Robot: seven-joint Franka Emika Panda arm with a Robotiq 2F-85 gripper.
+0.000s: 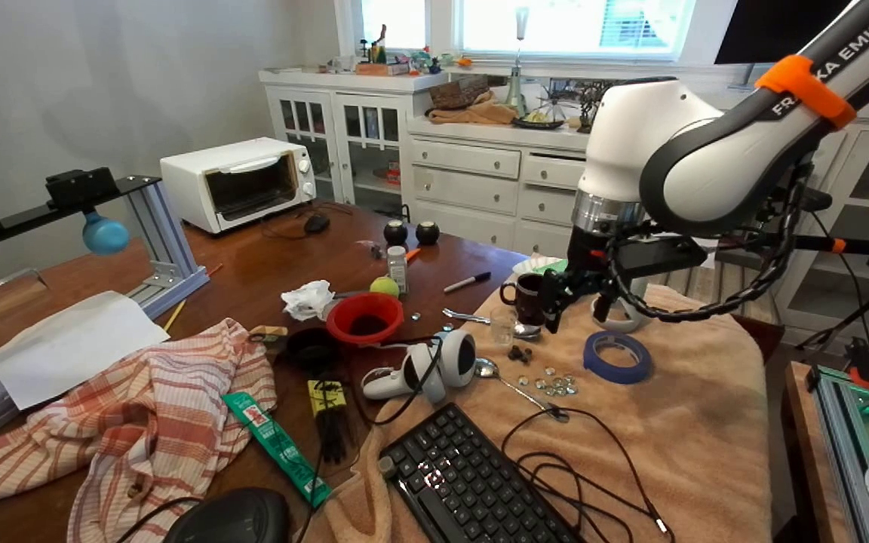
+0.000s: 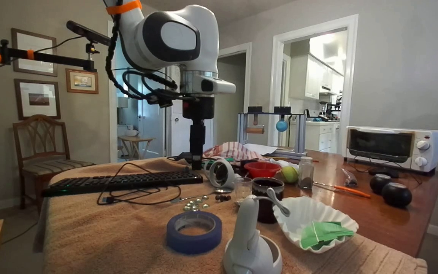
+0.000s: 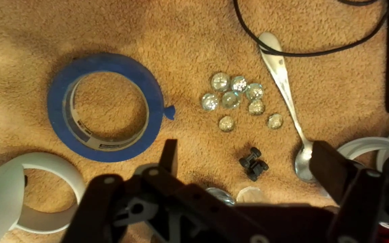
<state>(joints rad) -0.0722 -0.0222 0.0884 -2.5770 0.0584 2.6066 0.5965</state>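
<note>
Print inside the roll of blue painter's tape (image 3: 155, 101) is too small to read. In the wrist view, below and left of the tape, the picture's edge crops a white VR controller (image 3: 3, 195); right of the tape, a metal spoon (image 3: 284, 81) has its bowl partly hidden by the gripper (image 3: 248, 162).

spoon (image 3: 281, 77): shiny metal | beads (image 3: 231, 100): glossy glass | towel (image 3: 187, 40): rough cloth

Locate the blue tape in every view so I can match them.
In an exterior view: blue tape, lower half, right of center.
In an exterior view: blue tape, low, slightly left of center.
In the wrist view: blue tape, left of center.
Shared landmark: clear beads near it.
</note>
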